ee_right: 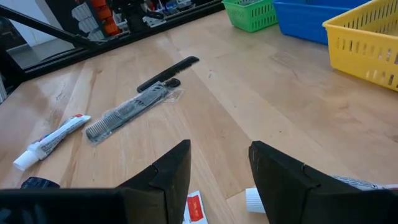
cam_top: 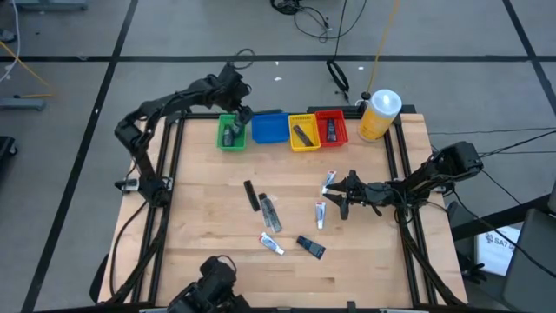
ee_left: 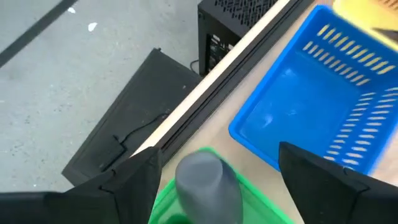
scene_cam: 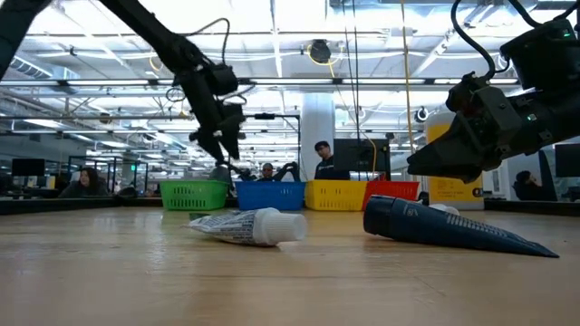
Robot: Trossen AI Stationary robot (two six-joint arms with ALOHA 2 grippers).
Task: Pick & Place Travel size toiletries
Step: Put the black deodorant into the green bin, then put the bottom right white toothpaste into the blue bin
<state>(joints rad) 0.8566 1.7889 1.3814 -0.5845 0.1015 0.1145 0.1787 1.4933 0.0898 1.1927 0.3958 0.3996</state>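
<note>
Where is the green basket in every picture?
High view: green basket at the row's left end, under the left tool.
Low view: left of middle.
Left wrist view: bottom edge.
Right wrist view: top, middle.
Shared landmark: blue basket beside it.

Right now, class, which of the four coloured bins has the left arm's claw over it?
The green bin, at the left end of the row. The left claw hangs open above it; the blue, yellow and red bins have no claw over them.

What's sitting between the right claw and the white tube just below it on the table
Nothing visible. The right claw hangs open over bare wood, with the white tube beside it; the sachet lies off to the other side.
</note>
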